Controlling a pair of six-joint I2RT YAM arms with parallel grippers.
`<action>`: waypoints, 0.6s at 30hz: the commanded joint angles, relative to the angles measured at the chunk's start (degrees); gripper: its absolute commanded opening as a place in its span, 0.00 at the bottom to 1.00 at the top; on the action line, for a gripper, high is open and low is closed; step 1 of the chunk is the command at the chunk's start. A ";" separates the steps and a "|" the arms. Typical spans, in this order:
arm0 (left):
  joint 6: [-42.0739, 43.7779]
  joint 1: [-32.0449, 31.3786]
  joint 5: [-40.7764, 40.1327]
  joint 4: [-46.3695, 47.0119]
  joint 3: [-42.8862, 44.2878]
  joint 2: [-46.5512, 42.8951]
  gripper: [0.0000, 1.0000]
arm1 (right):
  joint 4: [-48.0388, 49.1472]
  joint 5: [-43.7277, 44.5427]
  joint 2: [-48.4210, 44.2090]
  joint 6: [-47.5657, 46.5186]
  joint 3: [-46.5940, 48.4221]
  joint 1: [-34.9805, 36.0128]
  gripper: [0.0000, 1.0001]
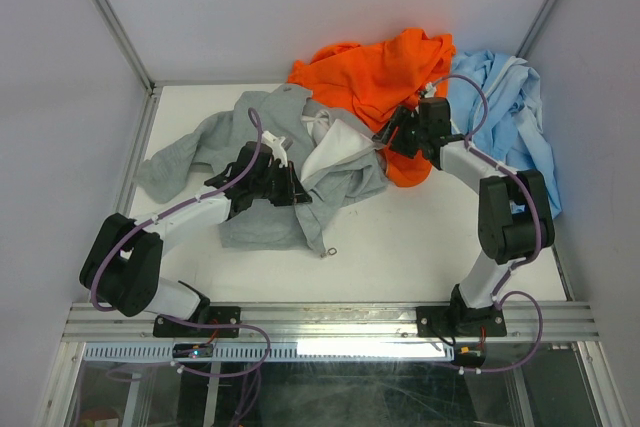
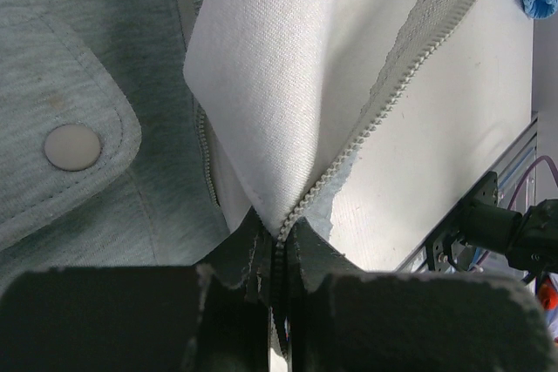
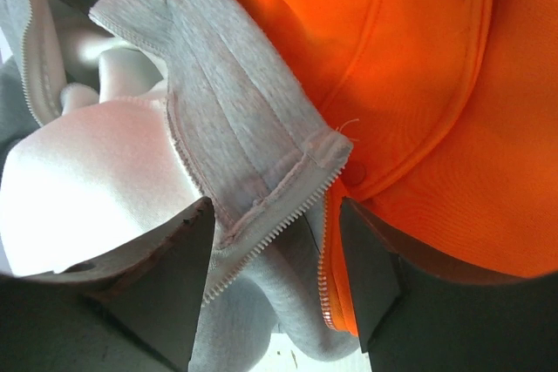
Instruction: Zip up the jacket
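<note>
Pinching jacket (image 1: 345, 185) at zipper (image 2: 392, 93) bottom, my left gripper (image 2: 277, 278) closed on it. Jacket lies mid-desk (image 1: 410, 247), beside orange garment (image 3: 418, 84). My right gripper (image 3: 277, 215) gapes astride upper zipper edge, clamping nothing. Best: hold bottom taut, align teeth, then close right.

Black left gripper (image 2: 279, 254), black right gripper (image 3: 277, 215), white arm links (image 1: 190, 212), looping purple cables (image 1: 257, 132).

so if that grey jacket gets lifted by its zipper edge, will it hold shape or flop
Probably floppy: the grey jacket lies crumpled and folds over above the left gripper pinching it. It looks like light fleece, so pushing would likely bunch it rather than slide it.
</note>
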 commanded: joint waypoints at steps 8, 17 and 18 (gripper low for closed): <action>0.12 -0.52 2.06 1.45 0.02 -1.36 0.00 | 14.75 -7.79 3.80 7.05 -0.09 -0.51 0.65; 0.48 -0.63 1.46 0.82 0.06 -1.62 0.00 | 10.12 1.53 1.16 6.59 -2.70 -1.23 0.76; 0.48 -0.55 1.37 0.67 0.07 -1.62 0.00 | 10.20 1.10 1.36 6.33 -2.55 -1.33 0.76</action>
